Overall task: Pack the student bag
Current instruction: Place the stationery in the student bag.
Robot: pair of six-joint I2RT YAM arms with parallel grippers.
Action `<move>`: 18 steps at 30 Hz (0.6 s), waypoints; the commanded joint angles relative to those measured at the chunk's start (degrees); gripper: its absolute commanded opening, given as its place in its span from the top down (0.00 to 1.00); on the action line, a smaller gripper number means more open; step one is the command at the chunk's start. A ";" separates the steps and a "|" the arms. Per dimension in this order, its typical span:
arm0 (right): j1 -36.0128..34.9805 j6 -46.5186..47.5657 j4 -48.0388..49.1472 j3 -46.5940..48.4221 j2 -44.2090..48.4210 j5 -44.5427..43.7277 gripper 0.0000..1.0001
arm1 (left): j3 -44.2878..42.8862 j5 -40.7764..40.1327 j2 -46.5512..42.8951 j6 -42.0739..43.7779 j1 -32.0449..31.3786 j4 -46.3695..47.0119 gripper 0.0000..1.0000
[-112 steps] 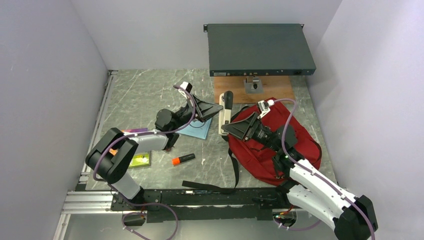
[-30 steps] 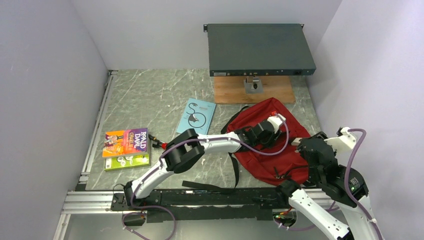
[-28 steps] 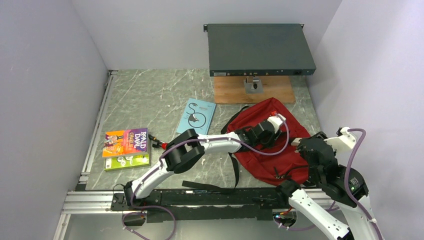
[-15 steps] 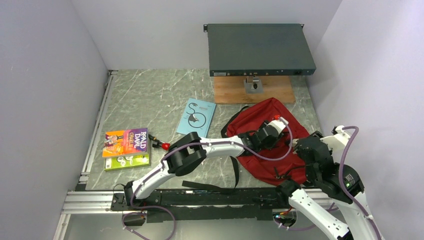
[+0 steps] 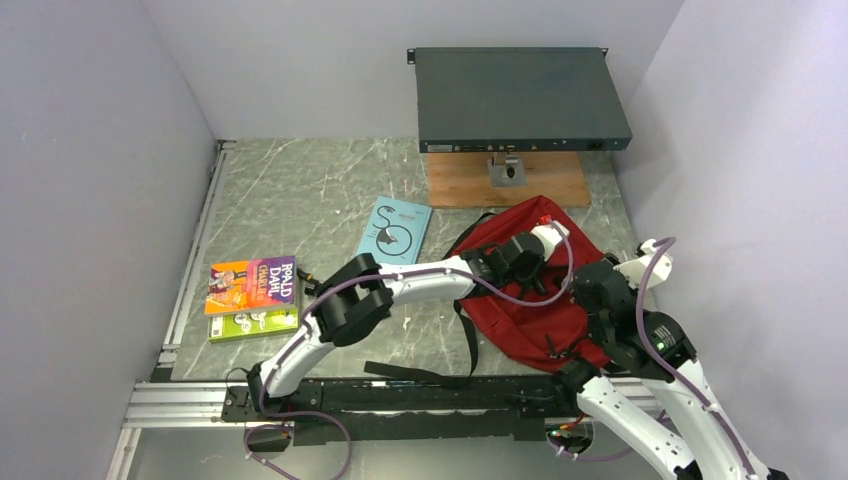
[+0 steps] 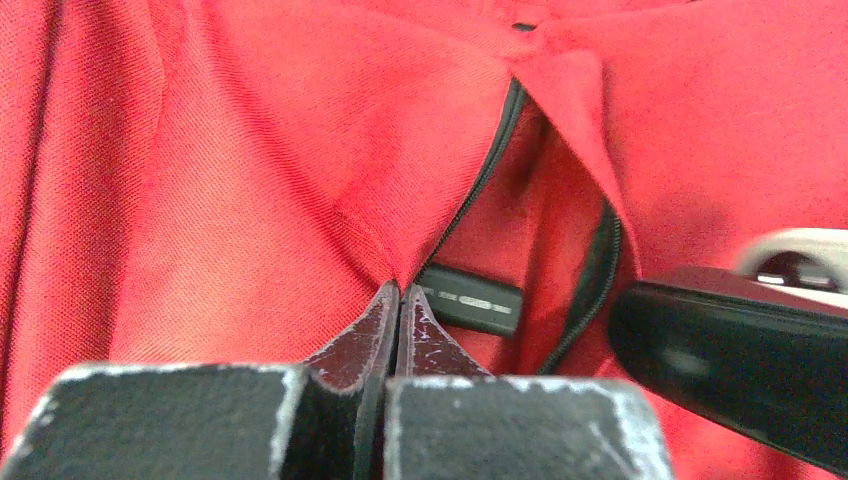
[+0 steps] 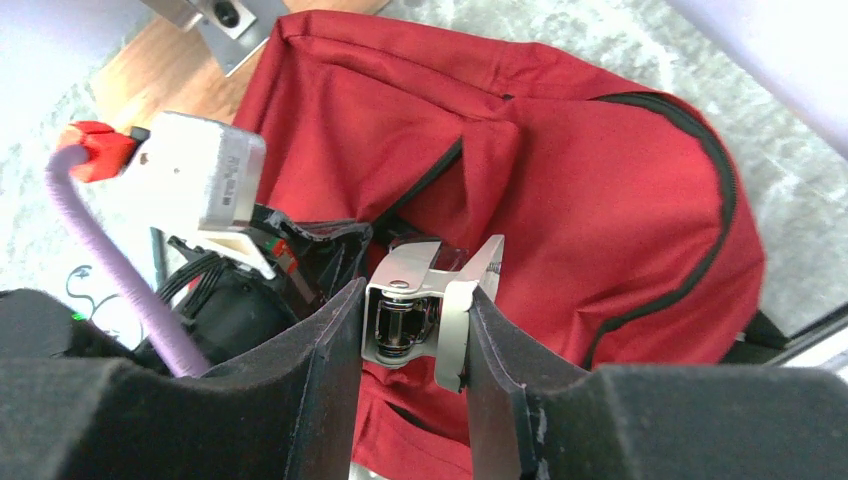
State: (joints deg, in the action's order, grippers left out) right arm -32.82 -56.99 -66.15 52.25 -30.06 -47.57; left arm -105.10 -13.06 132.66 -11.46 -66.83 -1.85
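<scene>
The left gripper (image 6: 400, 300) has its fingers pressed together with no gap showing. They look to be pinching the edge of the student bag (image 5: 520, 318) right at the lip of its zip opening (image 6: 565, 235), where the red cloth draws down to a point at the tips. The bag lies flat on the table, under and all around these fingers.

The opening starts just beyond the left fingertips and a little to their right. Its long axis runs away from them, up and across the cloth, with black zip tape on both sides. A small black tab (image 6: 470, 298) sits just past the tips, inside the gap.

The right gripper (image 7: 415, 300) is clamped on a silver-and-white stapler-like tool (image 7: 405, 315), one finger on each flank. It hangs above the bag without touching the cloth. From these fingers the slit lies straight ahead and below, just past the tool's nose, and the left wrist is close on their left.

The next move seems to depend on that line-up. The left pinch would have to lift the flap up and away from the slit to widen it. The left arm is the nearer one to the mouth, so the right one would have to bring the tool down along the slit's length, not across it. Otherwise the tool could land on closed cloth.

Two picture books (image 5: 252, 285) and a blue one (image 5: 395, 232) lie well to the left of the left fingers — not yet packed.
</scene>
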 commanded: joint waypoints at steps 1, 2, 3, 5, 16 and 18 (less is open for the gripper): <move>0.86 1.49 14.05 -0.69 -3.64 0.98 1.00 | 2.29 9.44 -8.17 -5.12 2.14 0.07 1.00; 1.99 1.57 14.91 -0.93 -4.92 2.47 1.00 | 4.53 11.22 -9.19 -6.58 2.89 1.21 1.00; 3.76 2.91 17.72 -1.10 -5.10 4.73 1.00 | 5.88 12.97 -10.11 -8.23 3.58 3.01 1.00; 9.54 6.35 22.45 -2.17 -4.42 12.82 1.00 | 7.32 17.69 -11.05 -11.39 5.03 4.93 1.00; 54.07 13.85 37.14 -15.90 -7.01 68.57 1.00 | 11.48 35.37 -10.93 -28.07 10.97 13.45 1.00; 54.70 13.32 37.93 -18.61 -6.84 70.80 1.00 | 10.97 37.20 -10.53 -29.31 11.41 13.86 1.00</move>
State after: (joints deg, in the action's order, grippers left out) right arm 20.69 -44.62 -35.59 36.60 -37.78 6.07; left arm -92.84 16.95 124.57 -35.07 -56.03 5.96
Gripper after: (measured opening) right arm 0.386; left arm 0.012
